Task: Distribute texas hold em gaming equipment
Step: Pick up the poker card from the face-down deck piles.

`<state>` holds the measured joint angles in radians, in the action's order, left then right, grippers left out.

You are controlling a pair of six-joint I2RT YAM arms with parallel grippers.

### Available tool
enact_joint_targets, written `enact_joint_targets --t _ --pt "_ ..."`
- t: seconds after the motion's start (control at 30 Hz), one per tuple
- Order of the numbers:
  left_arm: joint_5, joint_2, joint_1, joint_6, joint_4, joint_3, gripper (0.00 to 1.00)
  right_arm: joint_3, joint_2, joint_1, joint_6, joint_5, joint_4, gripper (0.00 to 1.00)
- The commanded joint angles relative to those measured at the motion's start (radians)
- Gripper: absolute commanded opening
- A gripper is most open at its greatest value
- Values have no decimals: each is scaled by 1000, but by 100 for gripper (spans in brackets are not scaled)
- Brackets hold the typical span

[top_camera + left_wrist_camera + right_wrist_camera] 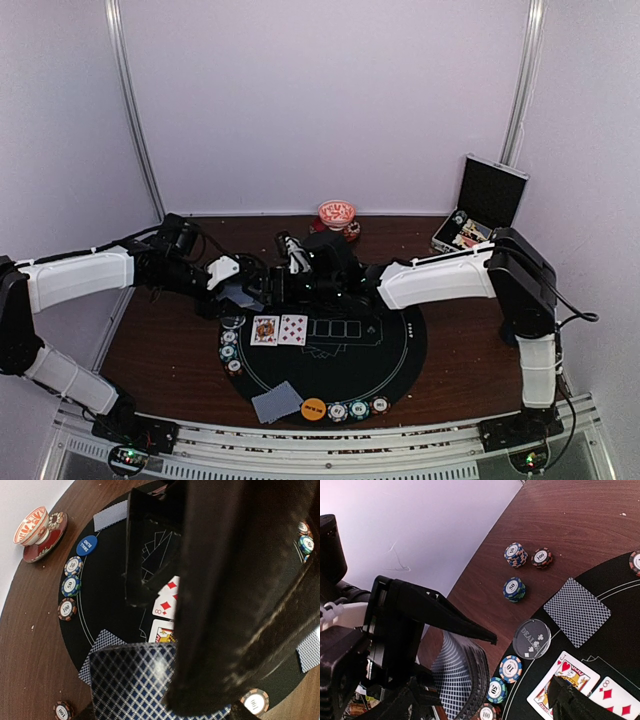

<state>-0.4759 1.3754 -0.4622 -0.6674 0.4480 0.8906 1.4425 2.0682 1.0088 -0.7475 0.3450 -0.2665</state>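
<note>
My left fingers clamp the crosshatch-backed card deck over the round black mat; my right fingers stand apart. The glossy clear disc reads plainly in the right wrist view.

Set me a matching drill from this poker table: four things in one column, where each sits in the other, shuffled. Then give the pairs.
Things
1. orange button disc
2. silver-edged case
3. eight of diamonds
4. patterned bowl

Places
A. standing open at the far right of the table
B. face up on the mat, beside a picture card
C. on a saucer at the table's far edge, off the mat
D. at the mat's near edge, next to a face-down card

Pairs: 1-D, 2-A, 3-B, 4-C
</note>
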Motion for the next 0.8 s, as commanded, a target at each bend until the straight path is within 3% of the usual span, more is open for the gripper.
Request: enact_joint_targets --t 0.0,0.27,0.4,0.77 --pt "-25 -15 -7 -18 -12 9 61 53 56 -1 -39 39 -37 89" --pt "-27 -16 -10 -21 -11 5 62 137 136 -1 -55 15 18 86" --pt "-24 -18 -12 -24 -6 5 62 135 139 -15 -100 -44 68 78" --pt "-15 -5 -12 -20 -8 10 62 -34 52 -72 -135 -52 32 59"
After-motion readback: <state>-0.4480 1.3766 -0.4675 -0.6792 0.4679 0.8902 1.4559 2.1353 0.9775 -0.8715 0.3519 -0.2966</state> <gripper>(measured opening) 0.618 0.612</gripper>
